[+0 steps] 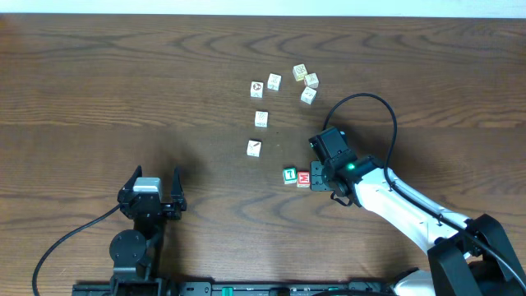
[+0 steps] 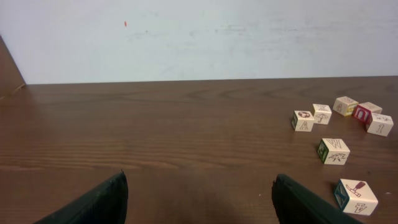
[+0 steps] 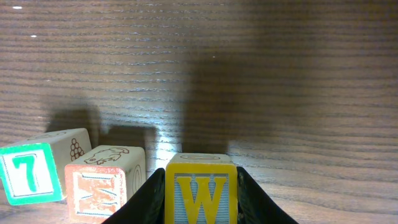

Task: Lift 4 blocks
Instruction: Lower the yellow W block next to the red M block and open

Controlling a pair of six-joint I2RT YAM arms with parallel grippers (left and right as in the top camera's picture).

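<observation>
Right hand (image 3: pixel 200 200) gripping one yellow block (image 3: pixel 201 185); green block (image 3: pixel 28 174), red block (image 3: pixel 93 194) beside it

A dark brown wooden tabletop (image 1: pixel 123 90) with wavy grain lines fills most of each view, a plain white wall (image 2: pixel 199 37) with one tiny orange speck (image 2: pixel 125 24) stands behind its far edge, and a soft patch of light (image 3: pixel 165 134) shines on the wood.

Table (image 1: pixel 123 99) lies open around the left gripper (image 1: pixel 156 176); red block (image 3: pixel 96 190) and green block (image 3: pixel 28 174) crowd the right gripper (image 3: pixel 200 208)'s yellow block (image 3: pixel 200 183).
</observation>
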